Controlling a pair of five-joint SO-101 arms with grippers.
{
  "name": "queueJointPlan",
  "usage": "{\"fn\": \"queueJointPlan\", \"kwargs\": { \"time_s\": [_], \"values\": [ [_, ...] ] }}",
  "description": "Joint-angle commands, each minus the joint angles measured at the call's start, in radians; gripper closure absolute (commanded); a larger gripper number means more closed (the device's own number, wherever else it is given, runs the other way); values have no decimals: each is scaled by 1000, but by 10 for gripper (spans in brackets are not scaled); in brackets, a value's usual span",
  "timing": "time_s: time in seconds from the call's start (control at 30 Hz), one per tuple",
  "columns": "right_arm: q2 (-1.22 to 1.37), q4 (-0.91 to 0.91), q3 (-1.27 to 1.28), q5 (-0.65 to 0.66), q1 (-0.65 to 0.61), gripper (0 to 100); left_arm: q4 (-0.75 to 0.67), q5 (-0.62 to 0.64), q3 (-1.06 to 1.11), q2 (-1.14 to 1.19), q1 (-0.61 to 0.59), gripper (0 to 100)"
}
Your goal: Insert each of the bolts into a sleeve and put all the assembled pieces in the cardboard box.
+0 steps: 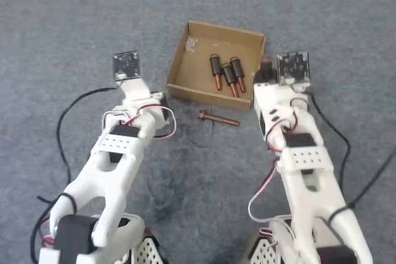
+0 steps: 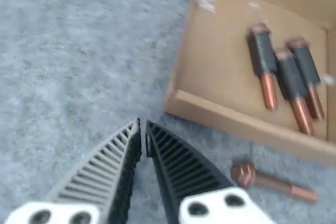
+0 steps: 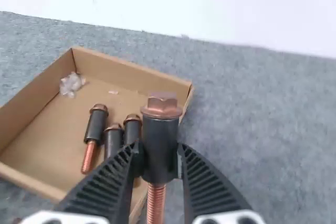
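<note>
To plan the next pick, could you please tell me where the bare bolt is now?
In the high view, the bare bolt lies on the carpet by the cardboard box's near wall, between the left arm and right arm.

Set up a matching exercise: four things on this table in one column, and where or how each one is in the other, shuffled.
1. loose bolt
2. three sleeved bolts
3. fourth sleeved bolt
4. left tool

A. inside the cardboard box
B. clamped in the right tool
C. lying on the carpet, outside the box
D. shut, holding nothing

Pairs: 1-C, 2-A, 3-B, 4-D
</note>
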Motion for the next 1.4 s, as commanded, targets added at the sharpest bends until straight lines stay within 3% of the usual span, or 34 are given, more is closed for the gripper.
{"fn": "queueJointPlan", "kwargs": {
  "time_s": [0.0,0.27,0.97,1.37],
  "values": [
    [94,1,-167,38,13,993,-2,-5,-58,-3,-11,987],
    [430,35,-443,35,10,993,-2,-6,-58,-3,-12,986],
    [1029,878,-1522,-49,-58,993,-2,-9,-58,-3,-6,985],
    [1343,1067,-1900,-52,-51,993,-2,-40,-56,-3,-5,985]
  ]
}}
